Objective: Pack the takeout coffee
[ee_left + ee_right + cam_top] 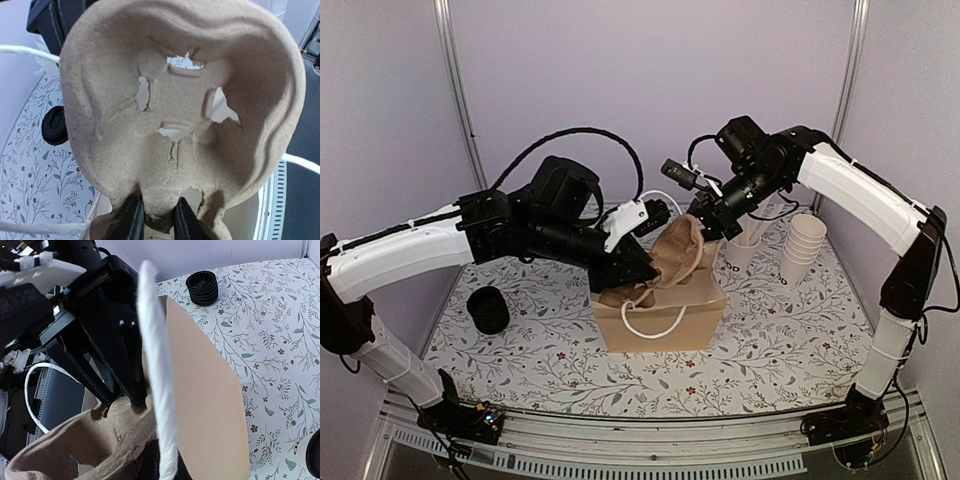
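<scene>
Pulp cup carrier [185, 125] pinched by left claw [157, 220], poking from brown bag [660, 318].

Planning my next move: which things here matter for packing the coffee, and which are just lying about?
In the job:
bag
carrier, pinched by the left hand
right hand, at the bag's top

Lying about:
black lids
stacked cups
straw cup
</scene>
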Robot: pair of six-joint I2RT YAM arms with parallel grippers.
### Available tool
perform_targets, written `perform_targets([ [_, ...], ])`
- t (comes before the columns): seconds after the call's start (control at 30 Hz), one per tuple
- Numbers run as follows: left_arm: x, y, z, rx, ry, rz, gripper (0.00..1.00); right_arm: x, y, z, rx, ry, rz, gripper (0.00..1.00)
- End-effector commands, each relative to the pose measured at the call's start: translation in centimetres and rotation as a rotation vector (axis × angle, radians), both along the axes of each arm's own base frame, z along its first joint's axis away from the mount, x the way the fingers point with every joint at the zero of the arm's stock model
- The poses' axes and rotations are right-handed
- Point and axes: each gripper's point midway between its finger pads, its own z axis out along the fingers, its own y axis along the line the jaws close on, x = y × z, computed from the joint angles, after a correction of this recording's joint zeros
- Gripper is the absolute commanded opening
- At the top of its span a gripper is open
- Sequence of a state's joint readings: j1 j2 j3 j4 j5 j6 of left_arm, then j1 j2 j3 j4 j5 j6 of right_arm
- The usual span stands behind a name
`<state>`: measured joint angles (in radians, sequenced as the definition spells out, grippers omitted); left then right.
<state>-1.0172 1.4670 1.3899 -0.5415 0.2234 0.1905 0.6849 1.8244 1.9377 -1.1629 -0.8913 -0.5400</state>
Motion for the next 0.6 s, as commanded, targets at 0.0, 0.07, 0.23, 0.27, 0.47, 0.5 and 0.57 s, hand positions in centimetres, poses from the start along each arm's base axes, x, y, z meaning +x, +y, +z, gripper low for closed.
perform_targets([
  [0.0,-0.3,0.4,-1.5,0.116,-0.005,0.028,0.22,-1.1,-0.2,0.3,-0.004,-0.004,0.019,0.00],
  [0.07,-0.3,0.3,-2.2,0.160,-0.012,0.043,0.22,-1.1,-0.2,0.3,-0.005,-0.006,0.018,0.00],
  [0.23,-0.5,0.1,-3.0,0.245,-0.036,0.054,0.22,-1.0,-0.3,0.2,-0.008,-0.014,0.014,0.00],
  [0.27,-0.6,0.0,-3.1,0.260,-0.038,0.051,0.21,-1.0,-0.3,0.3,-0.008,-0.018,0.010,0.00],
  [0.47,-2.1,-0.6,-2.5,0.288,-0.082,0.032,0.21,-0.6,-0.2,0.1,-0.018,-0.024,-0.008,0.00],
  [0.5,-2.3,-0.7,-2.3,0.282,-0.087,0.028,0.21,-0.5,-0.2,0.1,-0.019,-0.024,-0.011,0.00],
  [0.57,-2.7,-0.8,-1.6,0.272,-0.107,0.022,0.21,-0.3,-0.2,0.1,-0.021,-0.035,-0.018,0.00],
])
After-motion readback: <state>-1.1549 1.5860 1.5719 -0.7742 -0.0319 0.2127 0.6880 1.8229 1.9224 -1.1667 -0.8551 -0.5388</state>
